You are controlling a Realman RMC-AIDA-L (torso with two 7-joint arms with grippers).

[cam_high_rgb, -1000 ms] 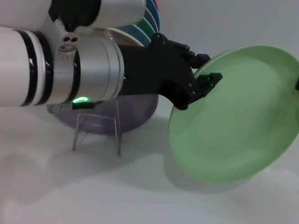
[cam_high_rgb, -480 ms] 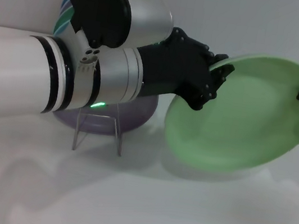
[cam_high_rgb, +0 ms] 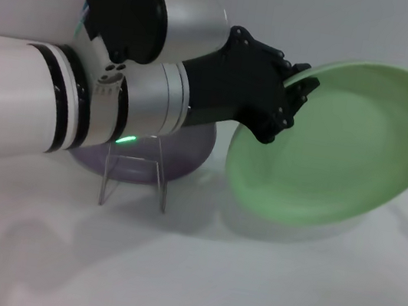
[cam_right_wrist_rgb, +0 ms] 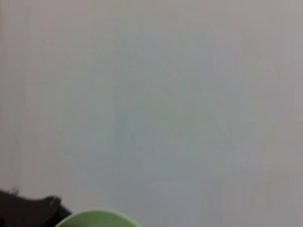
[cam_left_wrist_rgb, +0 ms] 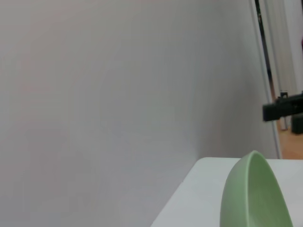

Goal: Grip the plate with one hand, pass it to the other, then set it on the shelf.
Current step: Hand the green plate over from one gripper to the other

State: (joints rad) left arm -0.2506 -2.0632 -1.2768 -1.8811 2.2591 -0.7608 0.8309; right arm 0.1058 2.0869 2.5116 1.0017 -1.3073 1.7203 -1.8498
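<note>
the left pincer (cam_high_rgb: 295,90) is clamping the upper left rim of the pale green plate (cam_high_rgb: 337,147), its black fingers closed on that edge, and is holding the plate tilted in the air above the white surface (cam_high_rgb: 245,284), toward the surface's right side. the plate's lowest edge is hanging just over the surface, casting a soft shadow under it, and its right rim is reaching almost to the border of the head view. the right pincer is showing nowhere in the head view. the left wrist view is giving the plate (cam_left_wrist_rgb: 255,191) edge-on, standing up past the surface's far edge against a plain wall, with a dark arm-like shape (cam_left_wrist_rgb: 283,108) off in the distance that i cannot identify. the right wrist view is catching only a sliver of green rim (cam_right_wrist_rgb: 97,218) and a black piece (cam_right_wrist_rgb: 28,210) beside it, mostly blank wall. behind the left arm the wire shelf (cam_high_rgb: 136,177) is standing toward the back left of the surface with a lavender plate (cam_high_rgb: 177,153) resting in it. the near half of the surface is lying open in front of shelf and plate.
</note>
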